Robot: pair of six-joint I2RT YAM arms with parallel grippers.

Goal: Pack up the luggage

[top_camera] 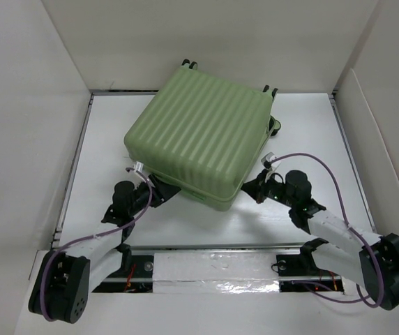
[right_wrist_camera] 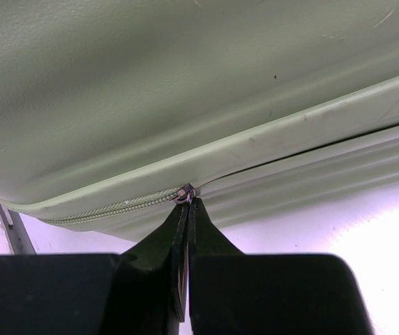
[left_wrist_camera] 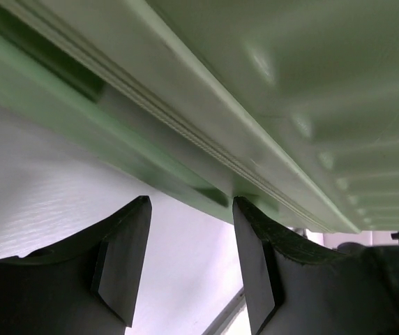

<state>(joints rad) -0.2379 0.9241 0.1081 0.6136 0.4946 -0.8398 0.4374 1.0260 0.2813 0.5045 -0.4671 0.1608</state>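
Luggage (top_camera: 199,143) lies shut and flat on the white table (top_camera: 199,227) in the overhead view, ribbed green shell facing up. It is turned at an angle, with one corner towards the arm bases and its wheels (top_camera: 188,65) on the far side. The ribs run from far to near; the shell looks almost square, so its long axis is unclear. The left gripper (top_camera: 159,188) sits at the near-left edge and the right gripper (top_camera: 250,187) at the near-right edge.

Left wrist view: the fingers (left_wrist_camera: 126,258) are spread, with the case's rim just beyond their tips.

Right wrist view: the fingers (right_wrist_camera: 206,293) are pressed together, their tips touching the small metal zip slider (right_wrist_camera: 184,193) on the seam. Whether they pinch a tab is unclear.
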